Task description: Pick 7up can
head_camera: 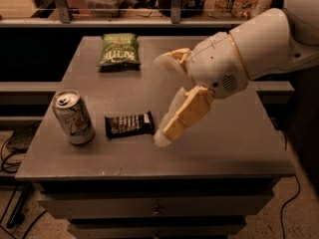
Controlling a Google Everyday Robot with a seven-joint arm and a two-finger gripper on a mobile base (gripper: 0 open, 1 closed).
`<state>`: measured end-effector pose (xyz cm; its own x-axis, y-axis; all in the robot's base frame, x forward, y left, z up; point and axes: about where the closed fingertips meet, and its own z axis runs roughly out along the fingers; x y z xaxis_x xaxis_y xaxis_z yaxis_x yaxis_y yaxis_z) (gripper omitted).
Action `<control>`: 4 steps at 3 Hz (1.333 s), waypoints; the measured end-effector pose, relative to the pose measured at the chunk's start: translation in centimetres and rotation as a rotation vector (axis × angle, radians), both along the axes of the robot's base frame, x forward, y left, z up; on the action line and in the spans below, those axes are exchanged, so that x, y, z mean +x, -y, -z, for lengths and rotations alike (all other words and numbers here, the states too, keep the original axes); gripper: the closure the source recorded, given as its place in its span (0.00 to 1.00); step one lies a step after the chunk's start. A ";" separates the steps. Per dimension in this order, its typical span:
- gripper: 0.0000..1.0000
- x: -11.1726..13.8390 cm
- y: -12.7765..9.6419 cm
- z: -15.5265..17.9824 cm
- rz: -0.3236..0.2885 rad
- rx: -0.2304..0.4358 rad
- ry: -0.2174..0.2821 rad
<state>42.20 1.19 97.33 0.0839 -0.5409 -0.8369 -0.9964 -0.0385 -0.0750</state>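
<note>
1. at the front-left corner of the grey table (234, 133) the 7up can (74, 117) stands upright, pull-tab top showing, close to the left edge. nothing touches it.
2. just right of the can, not touching it, a dark candy bar (129, 124) lies flat. the green chip bag (118, 50) sits at the far side of the table, well apart from both.
3. the gripper (160, 99) hangs over the middle of the table, right of the candy bar. its fingers (187, 113) are spread wide, one high and one angled down with its tip just beside the bar's right end. can't tell if that tip touches the table.
4. nothing is held between the fingers.
5. progress, my read: approach phase only. no grasp and no lift yet. the can is well apart from the gripper, with the candy bar between them.
6. left to do: move left over the candy bar, straddle the can body, squeeze, lift clear.
7. risk: the low finger could drag the bar into the can, and a tall, light can near the edge could tip or slide off.
</note>
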 end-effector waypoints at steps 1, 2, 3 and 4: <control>0.00 0.2 -0.4 0.5 0.013 -0.007 -0.011; 0.00 0.4 -2.5 1.7 0.006 0.041 -0.027; 0.00 1.1 -5.2 2.9 -0.011 0.117 -0.029; 0.00 2.0 -8.1 4.1 -0.035 0.191 -0.015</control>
